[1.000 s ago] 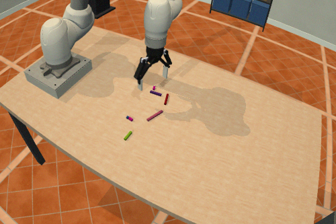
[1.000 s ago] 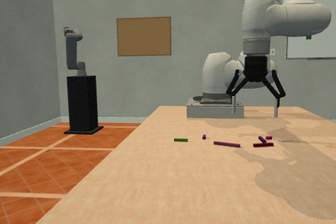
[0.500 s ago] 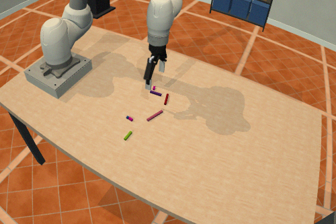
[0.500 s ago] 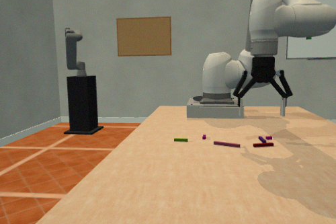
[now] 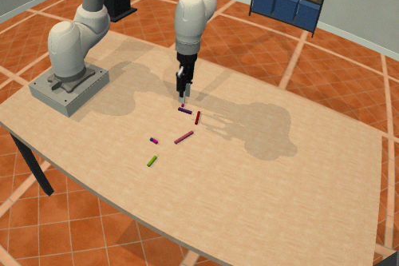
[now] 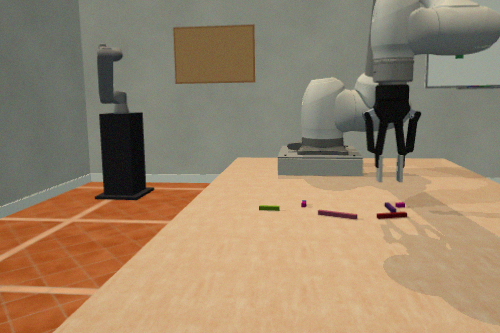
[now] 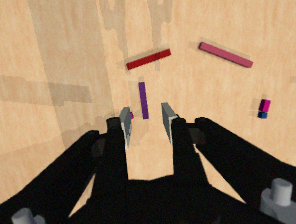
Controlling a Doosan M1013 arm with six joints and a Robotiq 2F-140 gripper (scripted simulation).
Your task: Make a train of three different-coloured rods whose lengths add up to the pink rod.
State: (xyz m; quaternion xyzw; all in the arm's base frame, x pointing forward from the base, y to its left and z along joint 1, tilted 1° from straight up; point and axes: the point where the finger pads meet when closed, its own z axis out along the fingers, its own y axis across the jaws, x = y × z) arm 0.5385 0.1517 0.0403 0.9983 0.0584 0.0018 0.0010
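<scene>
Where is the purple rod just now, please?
In the top view, the purple rod lies flat mid-table, just below the raised claw, with the red rod to its right.

In the wrist view, a finger (image 7: 126, 125) half hides the magenta rod (image 7: 131, 115).

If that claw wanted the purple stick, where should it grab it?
Grip the purple rod at its middle, coming straight down from above, with the gripper pinching its two long sides. It lies flat and thin. A small magenta rod sits near one end and the red rod near the other, so the middle probably leaves most room.
</scene>
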